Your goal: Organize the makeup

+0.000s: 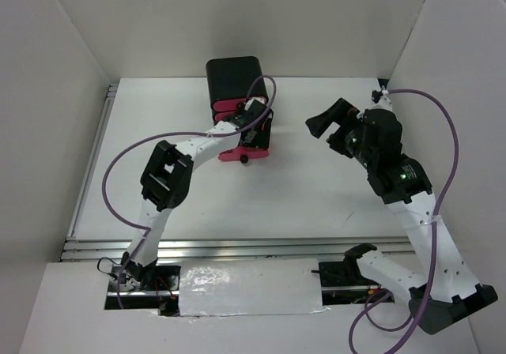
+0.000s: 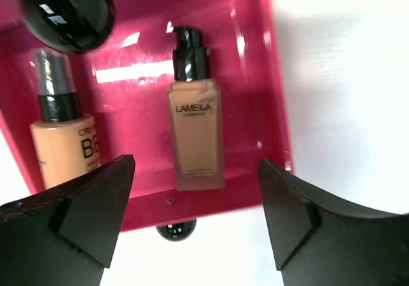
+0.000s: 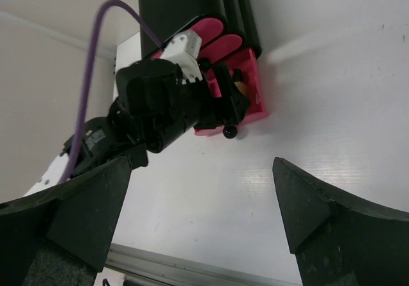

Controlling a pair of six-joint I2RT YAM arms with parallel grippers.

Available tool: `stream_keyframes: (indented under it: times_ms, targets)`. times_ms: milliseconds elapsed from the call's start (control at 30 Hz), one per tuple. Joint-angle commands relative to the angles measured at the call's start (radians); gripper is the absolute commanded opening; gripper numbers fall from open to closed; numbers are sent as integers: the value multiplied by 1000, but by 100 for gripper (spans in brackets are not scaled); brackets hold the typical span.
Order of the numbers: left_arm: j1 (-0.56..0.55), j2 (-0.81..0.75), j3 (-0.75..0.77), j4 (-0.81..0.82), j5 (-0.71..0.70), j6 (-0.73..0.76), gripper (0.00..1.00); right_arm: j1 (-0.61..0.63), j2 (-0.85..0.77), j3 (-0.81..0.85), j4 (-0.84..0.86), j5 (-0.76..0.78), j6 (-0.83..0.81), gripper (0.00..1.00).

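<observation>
In the left wrist view two beige bottles lie in an open pink drawer [image 2: 255,75]. One is labelled LAMEILA [image 2: 196,139] and has a dark pump cap. The other, marked BB [image 2: 62,149], lies to its left. The round glossy dark knob of a closed drawer above shows over the drawer's far left corner. My left gripper [image 2: 197,165] [image 1: 257,133] hovers over the drawer, open, with nothing between its fingers. My right gripper [image 3: 201,165] [image 1: 320,123] stands open and empty above bare table to the right of the drawer [image 1: 243,155].
The black box [image 1: 233,76] with pink drawers stands at the back centre, its lowest drawer pulled out with a black knob [image 2: 175,230] at the front. White walls close in both sides. An aluminium rail [image 1: 237,247] runs along the near edge. Purple cables loop over both arms.
</observation>
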Motion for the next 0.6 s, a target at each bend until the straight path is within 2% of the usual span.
stream_keyframes:
  times_ms: [0,100,167,267,333,400,500,567]
  targets:
    - [2,-116,79,19,14,-13,92,-8,7,-31,73,-25,0,100]
    - [4,-166,119,-33,-10,-33,94,-19,2,-119,145,-58,48,98]
    - [8,-226,112,-64,-78,-67,96,-21,-10,-223,212,-60,100,94]
    - [62,-310,96,-206,-177,-173,99,-21,-21,-399,348,-57,288,92]
    - [103,-379,56,-315,-182,-243,99,-19,-3,-523,439,-118,368,100]
    - [166,-474,-28,-340,-153,-259,99,-5,80,-568,556,-170,466,100]
    - [223,-609,-115,-332,-136,-247,99,56,227,-605,694,-167,535,99]
    - [244,-666,-174,-332,-123,-227,99,82,351,-601,810,-180,551,93]
